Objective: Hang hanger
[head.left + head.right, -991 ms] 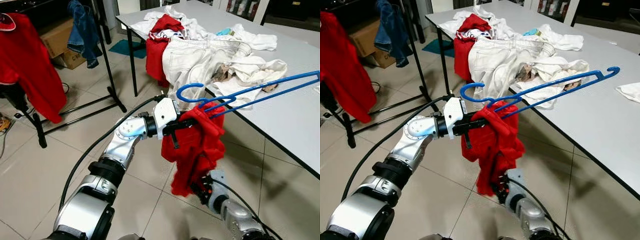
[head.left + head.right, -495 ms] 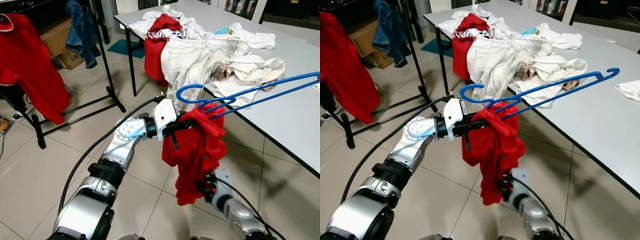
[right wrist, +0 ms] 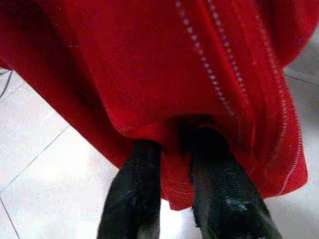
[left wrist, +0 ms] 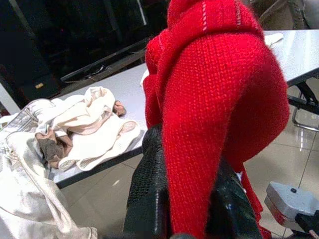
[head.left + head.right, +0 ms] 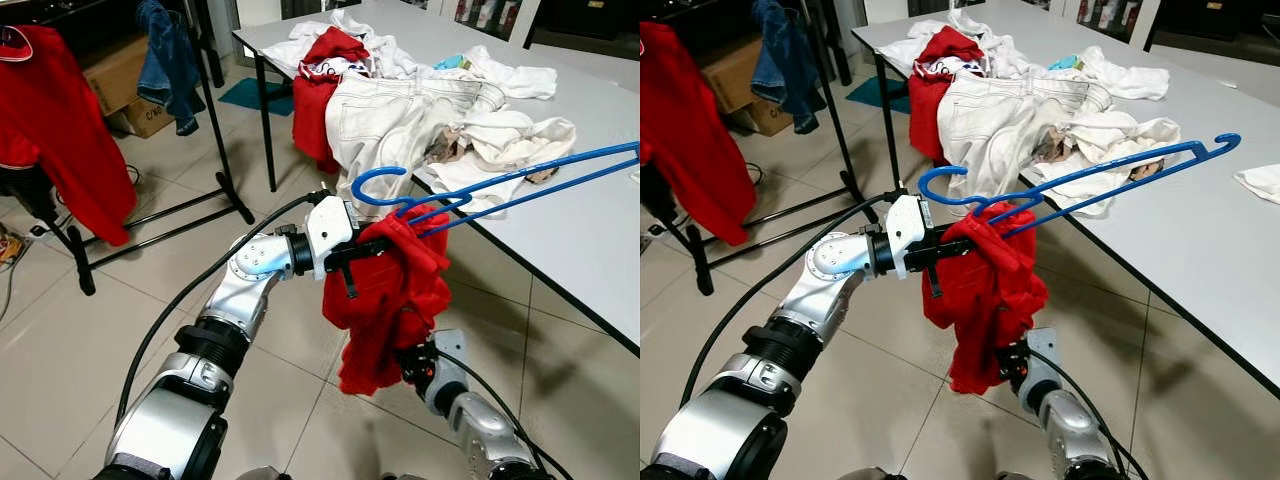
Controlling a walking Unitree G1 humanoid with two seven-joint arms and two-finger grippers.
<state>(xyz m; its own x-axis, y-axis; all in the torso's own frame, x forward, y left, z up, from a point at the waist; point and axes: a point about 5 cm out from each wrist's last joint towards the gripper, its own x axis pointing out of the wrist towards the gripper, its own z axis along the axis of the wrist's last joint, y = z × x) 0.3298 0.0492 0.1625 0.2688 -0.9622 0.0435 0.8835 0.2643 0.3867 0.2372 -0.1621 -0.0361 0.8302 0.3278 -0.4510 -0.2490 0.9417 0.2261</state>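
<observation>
Since the earlier frame the right gripper (image 5: 412,362) has risen slightly, bunching the hem of the one red garment (image 5: 392,295) higher, while the left gripper (image 5: 372,247) stays level beside the table (image 5: 590,235). One blue hanger (image 5: 1080,182) juts over the table edge, its neck buried in cloth where the left fingers (image 4: 149,191) pinch the knit. Fingertips stay hidden in the head views; the right wrist view shows two fingers (image 3: 132,196) clamping the hem.

Blue hanger (image 5: 1080,180), red knit sweater (image 5: 385,290) (thin white stitched lines along it), white jeans (image 5: 385,115), grey table (image 5: 590,230), black fingers (image 3: 134,199).
</observation>
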